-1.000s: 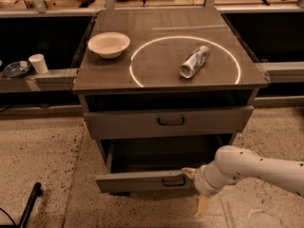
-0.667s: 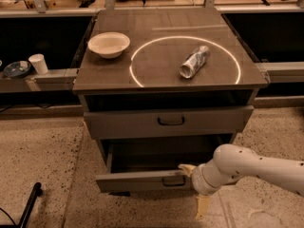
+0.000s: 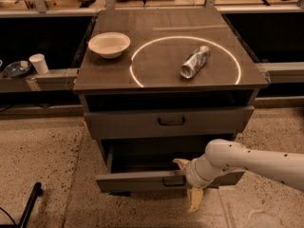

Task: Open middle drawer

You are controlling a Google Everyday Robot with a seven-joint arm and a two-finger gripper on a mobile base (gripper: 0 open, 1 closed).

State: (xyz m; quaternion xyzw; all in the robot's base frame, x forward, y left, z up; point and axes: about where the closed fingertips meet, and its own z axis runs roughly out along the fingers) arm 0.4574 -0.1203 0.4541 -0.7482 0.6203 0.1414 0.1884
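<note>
The middle drawer (image 3: 137, 180) is a grey metal front with a small black loop handle (image 3: 172, 181). It stands pulled well out from the cabinet (image 3: 95, 87), with its dark inside showing behind it. My gripper (image 3: 188, 182), on a white arm coming in from the right, is at the drawer front just right of the handle. It is open: one yellowish finger (image 3: 181, 163) lies above the front's top edge and the other (image 3: 194, 202) hangs below it. The top drawer (image 3: 128, 123) sits above it, almost closed.
On the cabinet top lie a white bowl (image 3: 109, 44) and a crushed can (image 3: 194, 61) inside a lit ring. A ledge at left holds a white cup (image 3: 39, 63) and a dish (image 3: 16, 69). A black bar (image 3: 29, 204) lies on the speckled floor at lower left.
My gripper and arm have shifted a little to the left along the drawer front. The drawer stands about where it was.
</note>
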